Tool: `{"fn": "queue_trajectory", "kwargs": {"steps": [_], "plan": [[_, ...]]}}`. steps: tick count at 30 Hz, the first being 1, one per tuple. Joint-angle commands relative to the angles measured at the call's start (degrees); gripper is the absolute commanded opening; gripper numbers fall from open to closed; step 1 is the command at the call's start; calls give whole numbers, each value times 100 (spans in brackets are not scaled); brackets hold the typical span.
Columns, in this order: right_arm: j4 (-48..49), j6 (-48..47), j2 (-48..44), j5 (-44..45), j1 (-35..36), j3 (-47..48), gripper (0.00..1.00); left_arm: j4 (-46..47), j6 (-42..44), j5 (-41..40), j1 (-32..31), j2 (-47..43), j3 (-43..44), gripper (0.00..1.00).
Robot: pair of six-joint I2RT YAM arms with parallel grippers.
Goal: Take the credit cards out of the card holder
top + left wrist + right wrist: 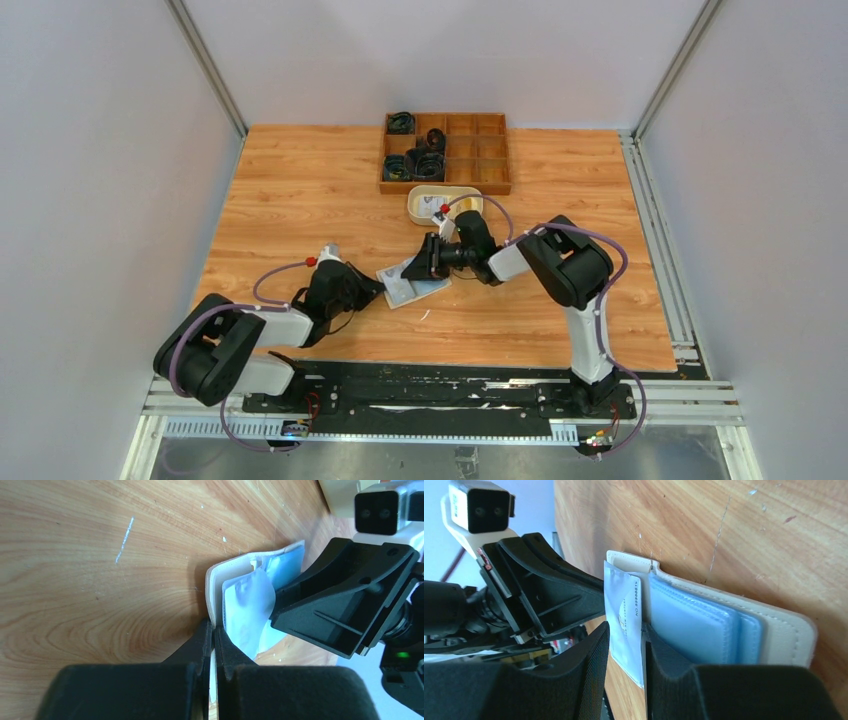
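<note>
The beige card holder (412,287) lies open on the wooden table between the two arms. My left gripper (213,627) is shut on the edge of the card holder's (216,582) cream flap. A pale blue-grey credit card (623,611) sticks partly out of the card holder's (784,630) blue inner pockets. My right gripper (625,627) stands open around this card: the card rests against one finger, with a gap to the other. In the top view the right gripper (428,262) comes in over the holder from the right and the left gripper (376,290) from the left.
A wooden compartment tray (492,152) with black items stands at the table's far edge. A cream oval dish (420,205) sits just in front of it, close behind the right gripper. Grey walls enclose the table on three sides.
</note>
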Motion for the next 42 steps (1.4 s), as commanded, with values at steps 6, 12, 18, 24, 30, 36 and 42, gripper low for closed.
{"fn": "queue_trajectory", "kwargs": {"steps": [6,12,18,24,30,36,42], "plan": [[2222,2066,621,-1146,269,-203,32,-376,139,-145,-26,69,-121,0],[-145,506,79,-698,319,-17,31,-379,145,-142,-24,64,-145,0],[-3405,-1752,-473,788,687,804,31,-369,148,-142,-26,79,-122,0],[-3038,-1433,-280,725,739,704,31,-381,137,-145,-26,26,-144,0],[-1848,-708,-350,506,729,223,31,-376,142,-151,-26,27,-168,0],[-809,-191,-520,369,579,-208,30,-375,150,-151,-26,31,-170,0],[-914,-319,-855,353,365,-328,29,-374,156,-181,-26,29,-203,0]]}}
